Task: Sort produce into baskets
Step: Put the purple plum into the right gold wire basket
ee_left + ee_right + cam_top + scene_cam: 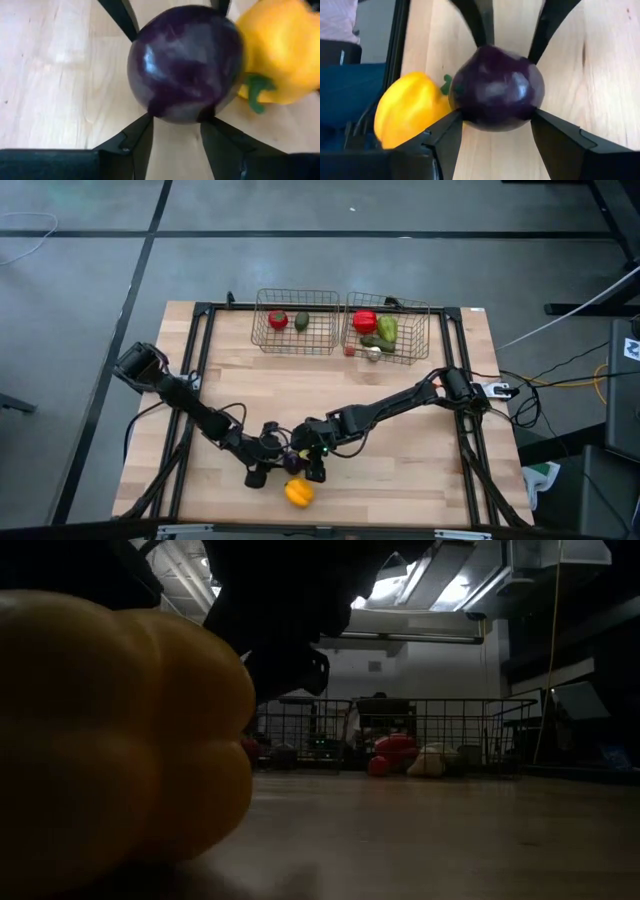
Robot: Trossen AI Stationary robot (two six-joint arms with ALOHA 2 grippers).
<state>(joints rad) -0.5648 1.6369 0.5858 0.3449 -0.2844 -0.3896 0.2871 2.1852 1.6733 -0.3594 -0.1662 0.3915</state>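
A dark purple ball (pixel 292 461) sits between my two grippers near the table's near edge, at its middle. It fills the left wrist view (pixel 185 62) and the right wrist view (pixel 497 87). My left gripper (pixel 268 467) comes at it from the table's left and my right gripper (pixel 312 464) from the right; both are shut on it. A yellow pepper (pixel 298 493) lies on the table just nearer than the ball and looms large in the low view (pixel 110 730). Two wire baskets (pixel 262 330) (pixel 432 330) stand at the far edge. My left gripper has the purple ball between its two fingertips (pixel 145 130), on the ball's side (pixel 160 112) that faces this gripper. The fingers come slanting from the table's left. Whether the ball rests on the table, I cannot tell. My right gripper has the same ball between its two fingertips (pixel 452 125), on the opposite side (pixel 470 120) of the ball. The fingers come slanting from the table's right, facing the left gripper's fingers.
The left basket holds a red tomato (pixel 278 320) and a green piece (pixel 301 321). The right basket holds a red pepper (pixel 365 321), green pieces (pixel 386 330) and a small pale bit (pixel 372 353). Black frame rails (pixel 200 350) (pixel 470 430) run along the table's sides.
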